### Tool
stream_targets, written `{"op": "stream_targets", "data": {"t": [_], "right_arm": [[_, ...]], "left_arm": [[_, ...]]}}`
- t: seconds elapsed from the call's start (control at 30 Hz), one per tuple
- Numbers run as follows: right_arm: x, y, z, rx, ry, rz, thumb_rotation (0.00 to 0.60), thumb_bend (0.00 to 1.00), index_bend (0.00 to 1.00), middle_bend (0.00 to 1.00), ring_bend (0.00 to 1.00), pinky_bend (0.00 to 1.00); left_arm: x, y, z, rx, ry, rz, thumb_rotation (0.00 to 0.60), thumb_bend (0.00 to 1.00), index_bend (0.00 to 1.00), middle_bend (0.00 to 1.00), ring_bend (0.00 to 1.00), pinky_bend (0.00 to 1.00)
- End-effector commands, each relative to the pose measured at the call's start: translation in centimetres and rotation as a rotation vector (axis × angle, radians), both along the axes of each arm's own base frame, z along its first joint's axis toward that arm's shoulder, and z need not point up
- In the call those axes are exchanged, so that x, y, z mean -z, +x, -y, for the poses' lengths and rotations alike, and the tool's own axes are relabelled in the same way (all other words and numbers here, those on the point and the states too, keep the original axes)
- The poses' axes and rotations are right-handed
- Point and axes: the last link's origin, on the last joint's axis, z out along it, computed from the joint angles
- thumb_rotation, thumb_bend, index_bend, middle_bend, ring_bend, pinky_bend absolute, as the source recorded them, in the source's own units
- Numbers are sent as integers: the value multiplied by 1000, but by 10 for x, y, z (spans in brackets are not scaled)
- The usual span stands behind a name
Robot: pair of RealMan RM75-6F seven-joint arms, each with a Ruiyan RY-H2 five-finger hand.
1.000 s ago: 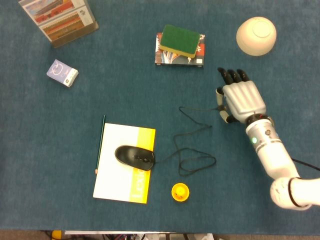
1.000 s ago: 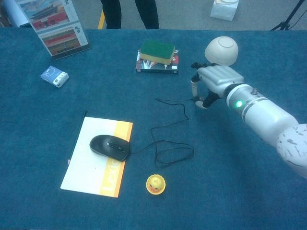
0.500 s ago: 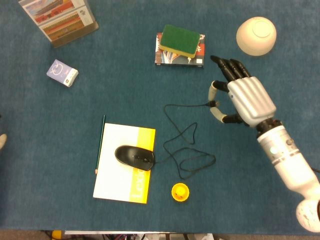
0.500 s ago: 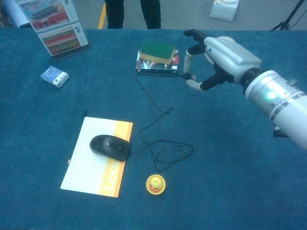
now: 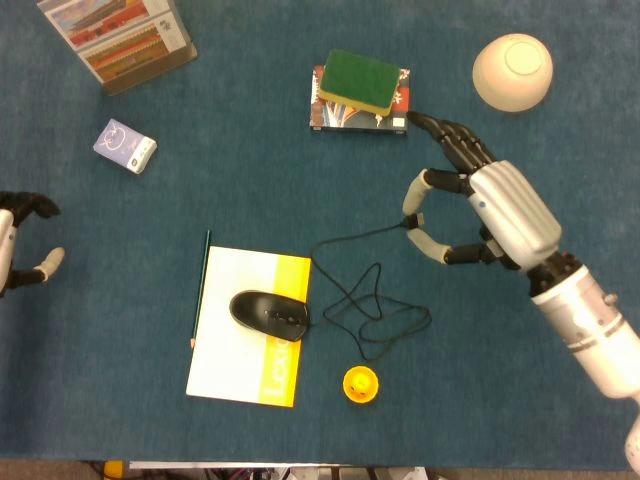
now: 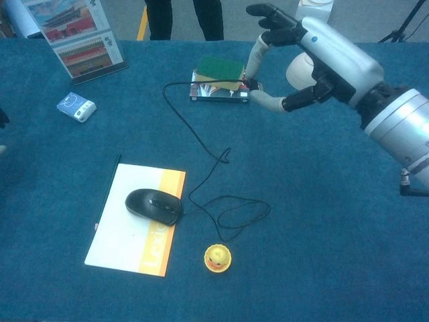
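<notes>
Nearest the robot, a small yellow toy (image 5: 360,384) is sitting on the blue table (image 5: 150,200), just in front of the loose loops of a thin black cable (image 5: 372,300). That cable is running from a black computer mouse (image 5: 269,313), which is resting on a white and yellow notebook (image 5: 250,326) with a green pencil (image 5: 200,288) lying along its left edge. The right hand (image 5: 487,205) is pinching the free end of the cable between thumb and a fingertip while its other fingers are stretching forward and apart. Compared with half a second ago, this hand is now higher above the table, and the cable is hanging from it in a longer, tauter arc, so the slack by the mouse is being drawn out; the mouse itself has not shifted. The left hand (image 5: 18,240) is just entering at the left edge, fingers spread and holding nothing. Farther back, a green sponge (image 5: 359,81) is lying on a book (image 5: 330,116), a cream bowl (image 5: 512,72) is sitting upside down, and a small blue packet (image 5: 125,145) and a printed stand (image 5: 115,40) are standing at the far left.
</notes>
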Motion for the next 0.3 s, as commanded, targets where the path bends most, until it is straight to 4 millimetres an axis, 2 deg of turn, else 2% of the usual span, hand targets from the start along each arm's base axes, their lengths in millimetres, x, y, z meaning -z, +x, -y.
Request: {"op": "stream_targets", "data": {"t": [0.03,0.3], "right_arm": [[-11,1,-4,-29,18,83,600,323,586,49,0,1],[-16,1,-5,-71,148,172,600,323,587,54,0,1]], "left_arm": [[2,3,-3,-1,-2,2,600,241,386,429,345,500],[3,7,-3,-3,1,-8,600,240,386,429,345,501]]}}
